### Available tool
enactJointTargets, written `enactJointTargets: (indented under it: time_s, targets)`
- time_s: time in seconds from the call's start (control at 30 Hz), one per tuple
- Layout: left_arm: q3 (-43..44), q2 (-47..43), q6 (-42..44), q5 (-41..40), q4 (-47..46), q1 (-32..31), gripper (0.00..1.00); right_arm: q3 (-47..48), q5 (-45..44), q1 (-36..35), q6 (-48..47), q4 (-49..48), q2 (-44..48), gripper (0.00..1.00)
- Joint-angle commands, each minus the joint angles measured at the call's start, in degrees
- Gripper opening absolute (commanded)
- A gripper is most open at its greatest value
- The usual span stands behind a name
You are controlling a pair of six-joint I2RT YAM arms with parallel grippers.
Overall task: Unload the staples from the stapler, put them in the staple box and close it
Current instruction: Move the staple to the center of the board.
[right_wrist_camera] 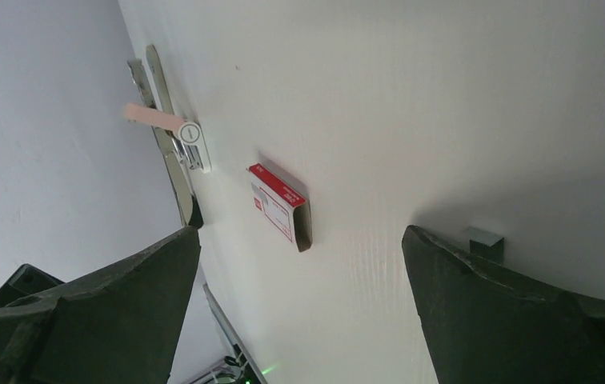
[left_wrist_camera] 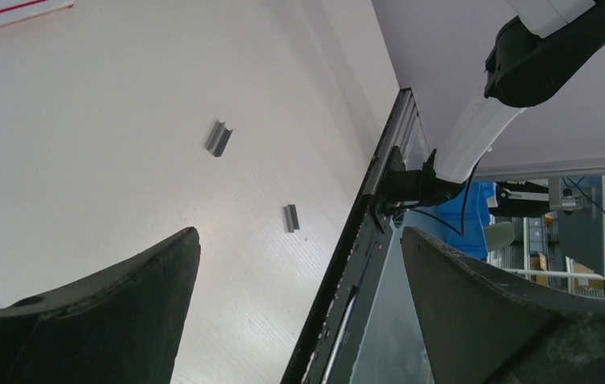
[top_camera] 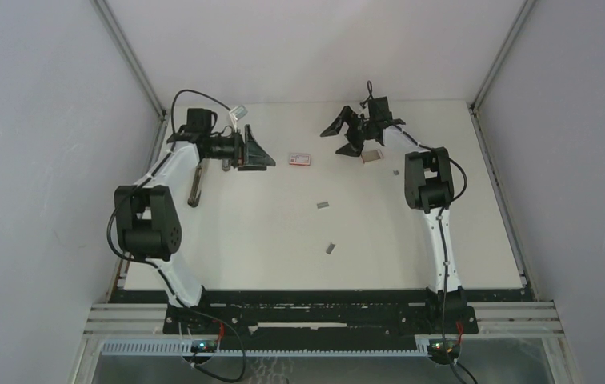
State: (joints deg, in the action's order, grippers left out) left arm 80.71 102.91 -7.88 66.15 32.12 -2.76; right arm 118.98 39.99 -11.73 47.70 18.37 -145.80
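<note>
The stapler (top_camera: 198, 182) is a long thin metal one lying opened out near the table's left edge; the right wrist view shows the stapler (right_wrist_camera: 168, 144) with a pink tab on it. Small grey staples (top_camera: 323, 205) lie loose on the white table, another strip (top_camera: 330, 248) nearer the arms and a block (top_camera: 371, 157) under the right arm. My left gripper (top_camera: 261, 150) is open and empty just right of the stapler, with two strips (left_wrist_camera: 218, 138) ahead of it. My right gripper (top_camera: 343, 140) is open and empty, a staple block (right_wrist_camera: 483, 238) by its right finger.
A small red-and-white box (top_camera: 300, 158) lies between the two grippers, its open end showing in the right wrist view (right_wrist_camera: 279, 206). The enclosure's grey walls ring the table; its metal front rail (left_wrist_camera: 363, 232) runs close to the loose strips.
</note>
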Motion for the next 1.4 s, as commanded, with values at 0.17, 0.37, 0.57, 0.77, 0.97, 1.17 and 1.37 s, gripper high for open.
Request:
enactJointTargets:
  time_s: [0.17, 0.37, 0.57, 0.77, 0.97, 1.17, 1.37]
  targets:
    - [-2.49, -5.38, 2.76, 2.55, -0.87, 1.02, 1.00, -0.93, 0.50, -1.91, -2.79, 5.54, 5.79, 1.00]
    - [-2.74, -5.75, 3.34, 2.24, -0.90, 1.28, 1.00, 2.83, -4.16, -0.52, -5.73, 7.77, 7.18, 1.00]
    - [-1.50, -5.93, 4.78, 0.49, 0.29, 1.85, 1.00, 4.07, -6.61, 1.38, -5.29, 7.84, 5.28, 1.00]
    - [-0.26, -5.67, 6.46, -0.59, 1.83, 2.71, 1.00, 6.69, -4.66, 1.86, -3.99, 5.75, 3.72, 1.00]
    - [-0.70, -4.87, 6.71, -0.67, 1.86, 3.01, 1.00, 9.14, -2.69, 3.31, -1.37, 2.59, 3.40, 1.00]
    - [-0.12, -4.03, 6.59, -1.02, 1.81, 3.18, 1.00, 12.56, -11.19, 3.72, -7.94, 7.07, 2.02, 1.00]
    - [-0.01, -4.21, 7.61, -1.90, 3.26, 3.44, 1.00, 13.24, -14.14, 3.39, -12.03, 9.72, 0.05, 1.00]
